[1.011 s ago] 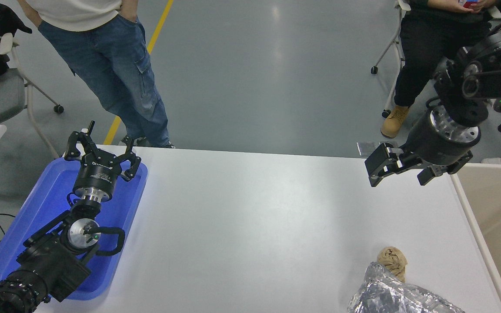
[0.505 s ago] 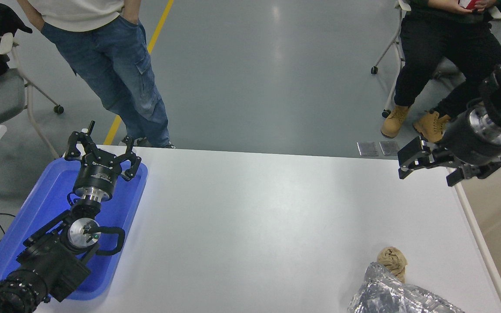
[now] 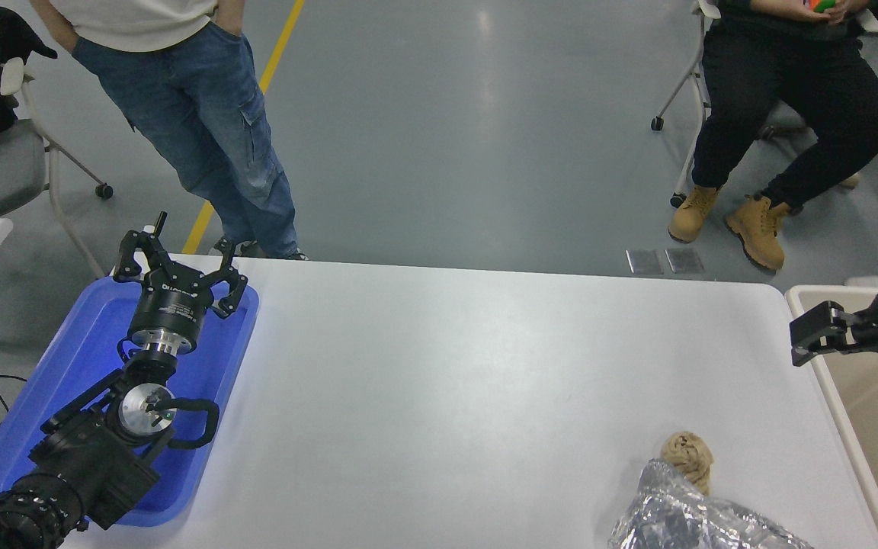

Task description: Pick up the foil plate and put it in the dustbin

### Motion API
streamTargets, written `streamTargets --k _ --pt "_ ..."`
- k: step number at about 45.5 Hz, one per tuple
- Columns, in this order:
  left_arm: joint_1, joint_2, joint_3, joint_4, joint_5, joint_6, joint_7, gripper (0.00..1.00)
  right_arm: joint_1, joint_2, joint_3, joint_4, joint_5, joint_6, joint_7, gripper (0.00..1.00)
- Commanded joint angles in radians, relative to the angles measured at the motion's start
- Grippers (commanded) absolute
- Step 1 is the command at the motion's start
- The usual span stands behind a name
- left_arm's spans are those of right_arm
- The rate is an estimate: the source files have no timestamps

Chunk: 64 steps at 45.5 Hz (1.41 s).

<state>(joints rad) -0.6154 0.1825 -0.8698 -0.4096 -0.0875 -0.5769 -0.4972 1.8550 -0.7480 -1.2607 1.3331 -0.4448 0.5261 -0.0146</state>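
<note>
The foil plate (image 3: 694, 515), shiny silver and wrinkled, lies at the table's near right edge, partly cut off by the picture's bottom. The dustbin (image 3: 828, 366), beige inside with a thick off-white rim, stands at the right edge of the table. My right gripper (image 3: 850, 354) hangs open over the dustbin's rim at the far right, empty, well above and right of the foil plate. My left gripper (image 3: 174, 268) is parked open over the blue tray at the lower left.
A small tan paper wad (image 3: 687, 454) touches the foil plate's far side. A shallow blue tray (image 3: 65, 358) lies under the left arm. One person stands at the far left side, another sits at the far right. A chair (image 3: 4, 164) is at left.
My right arm has swung right and down, from above the table's far right corner to the dustbin's rim, mostly leaving the picture. The left arm and foil plate have not moved.
</note>
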Motion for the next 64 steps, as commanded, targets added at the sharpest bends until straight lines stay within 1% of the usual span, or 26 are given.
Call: streamTargets --k 1,6,14,36,40,55,64 --pt "-0.001 0.0 0.0 0.0 0.0 0.0 0.0 1.0 -0.12 -0.031 0.0 0.014 -0.055 -0.072 0.005 1.0" --pt "-0.001 0.0 0.0 0.0 0.0 0.0 0.0 1.0 -0.177 -0.031 0.009 0.029 -0.084 -0.109 0.007 1.0" --pt "0.0 0.0 0.0 0.0 0.0 0.0 0.0 1.0 -0.235 -0.04 0.032 0.072 -0.087 -0.123 0.008 1.0" --pt "0.0 0.0 0.0 0.0 0.0 0.0 0.0 1.0 -0.398 -0.149 0.159 0.095 -0.109 -0.121 0.007 1.0" --pt "-0.001 0.0 0.0 0.0 0.0 0.0 0.0 1.0 -0.433 -0.154 0.187 0.1 -0.107 -0.12 0.007 1.0" --pt "0.0 0.0 0.0 0.0 0.0 -0.001 0.0 1.0 -0.665 -0.172 0.438 0.093 -0.101 -0.124 0.007 1.0" --pt "0.0 0.0 0.0 0.0 -0.001 -0.001 0.0 1.0 -0.746 -0.172 0.495 0.064 -0.104 -0.155 0.007 1.0"
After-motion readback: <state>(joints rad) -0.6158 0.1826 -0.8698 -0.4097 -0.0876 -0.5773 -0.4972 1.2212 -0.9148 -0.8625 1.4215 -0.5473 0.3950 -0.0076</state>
